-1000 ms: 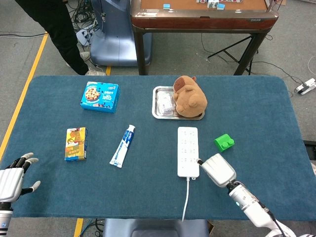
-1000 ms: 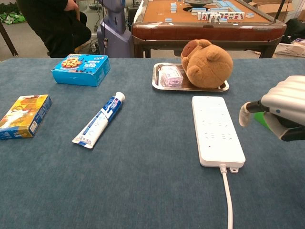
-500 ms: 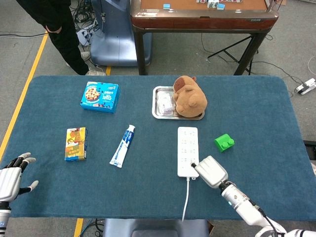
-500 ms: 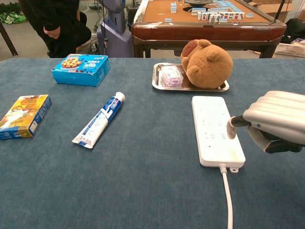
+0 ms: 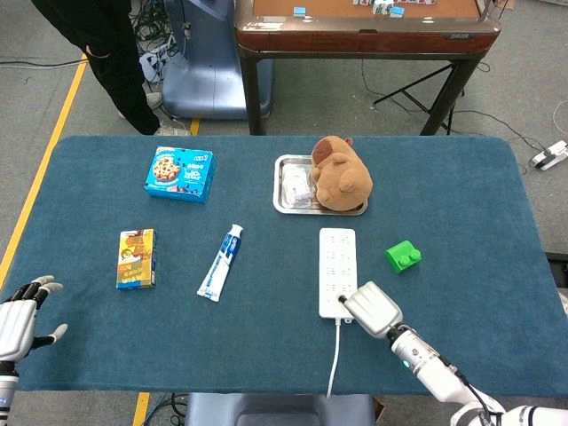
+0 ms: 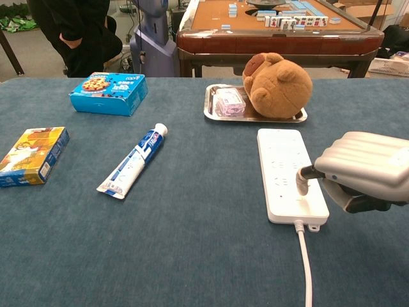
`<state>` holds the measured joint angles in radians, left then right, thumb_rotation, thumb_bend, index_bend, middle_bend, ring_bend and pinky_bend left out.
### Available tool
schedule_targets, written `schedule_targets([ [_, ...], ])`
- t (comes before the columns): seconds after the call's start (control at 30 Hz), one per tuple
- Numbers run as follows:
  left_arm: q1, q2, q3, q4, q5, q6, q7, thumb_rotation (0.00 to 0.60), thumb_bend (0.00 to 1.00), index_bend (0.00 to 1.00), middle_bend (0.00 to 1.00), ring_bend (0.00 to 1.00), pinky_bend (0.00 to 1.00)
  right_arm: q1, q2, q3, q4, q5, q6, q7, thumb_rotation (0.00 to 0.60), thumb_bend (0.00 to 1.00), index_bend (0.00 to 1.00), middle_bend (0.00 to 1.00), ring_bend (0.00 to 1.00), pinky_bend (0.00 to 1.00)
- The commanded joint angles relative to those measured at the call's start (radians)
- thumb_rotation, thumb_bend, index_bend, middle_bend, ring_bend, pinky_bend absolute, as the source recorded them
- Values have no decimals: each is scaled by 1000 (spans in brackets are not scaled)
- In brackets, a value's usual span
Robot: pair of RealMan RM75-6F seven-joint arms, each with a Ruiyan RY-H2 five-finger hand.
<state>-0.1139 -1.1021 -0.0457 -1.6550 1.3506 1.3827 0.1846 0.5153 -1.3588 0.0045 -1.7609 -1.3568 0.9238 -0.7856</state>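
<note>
- Power strip [image 6: 289, 173], near desk's middle: my right hand [image 6: 364, 171], fingers curled, one fingertip touching it.
- Green block [image 5: 403, 257] just beside; tray [image 5: 286, 197] with plush bear [image 6: 276, 85] behind.
- Left hand [image 5: 19, 315]: fingers spread wide, front-left corner.

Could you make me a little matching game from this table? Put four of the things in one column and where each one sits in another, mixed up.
Things:
1. brown plush bear
2. white power strip
3. green toy brick
4. blue biscuit box

Places:
A. far left part of the blue cloth
B. touched by the right hand
C. on the metal tray
D. just right of the power strip

Pairs: 1-C, 2-B, 3-D, 4-A
</note>
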Motion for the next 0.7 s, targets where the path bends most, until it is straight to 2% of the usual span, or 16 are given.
schedule_targets([
  [0.03,1,1,0,-1,0,1,0,600,198,366,220,251,447,6,-5,-4,3,9,-1,-5,600,1000,351,1000,1000,1000],
  [0.7,2,6,-2,-2,-3,3,-9,600,198,366,220,251,447,48,-29,-22,17,66,4,-30,600,1000,351,1000,1000,1000],
])
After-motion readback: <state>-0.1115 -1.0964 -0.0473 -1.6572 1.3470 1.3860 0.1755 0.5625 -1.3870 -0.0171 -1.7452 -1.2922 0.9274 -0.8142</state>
